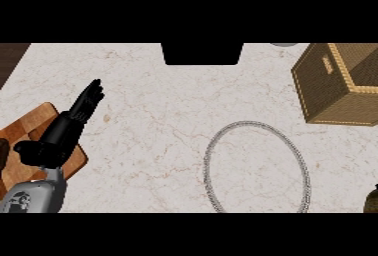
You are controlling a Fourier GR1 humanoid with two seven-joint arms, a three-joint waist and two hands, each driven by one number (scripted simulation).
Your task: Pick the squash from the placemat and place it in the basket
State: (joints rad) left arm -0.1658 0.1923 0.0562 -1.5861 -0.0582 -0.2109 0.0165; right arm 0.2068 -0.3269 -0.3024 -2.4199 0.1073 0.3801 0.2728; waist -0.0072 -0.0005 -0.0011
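Observation:
The placemat (pixel 209 165) is an oval with a grey rope rim, lying on the marble counter right of centre, and nothing lies on it. The woven brown basket (pixel 325 85) stands at the far right, its opening partly cut off by the view's edge. No squash can be made out. A small dark olive sliver (pixel 374 199) shows at the right edge, too little to identify. My left hand (pixel 83 107) rests open at the left, fingers straight and pointing away, holding nothing. My right hand does not show.
A wooden cutting board (pixel 26 137) lies under my left forearm at the left edge, with a dark object (pixel 3 150) on it, mostly cut off. A black block (pixel 201 53) sits at the counter's far edge, with a grey rim (pixel 284 44) to its right.

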